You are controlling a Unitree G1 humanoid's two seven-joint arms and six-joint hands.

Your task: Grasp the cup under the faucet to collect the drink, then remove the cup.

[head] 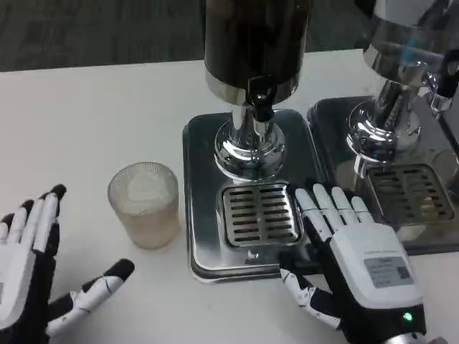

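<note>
The cup (144,203) stands on the bench (86,122) just left of the dispenser tray (201,215), with the left robot hand (32,276) and right robot hand (355,261) both spread, holding nothing.

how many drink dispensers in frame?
2. A dark-tank dispenser on a chrome pedestal stands at centre; a second chrome dispenser is at the right edge, partly cropped. More may sit outside the picture.

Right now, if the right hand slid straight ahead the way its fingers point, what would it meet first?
Probably the dispenser's chrome base: the right hand already lies over the drip tray edge, fingers aimed up-left across the grate. Depth is unclear.
</note>
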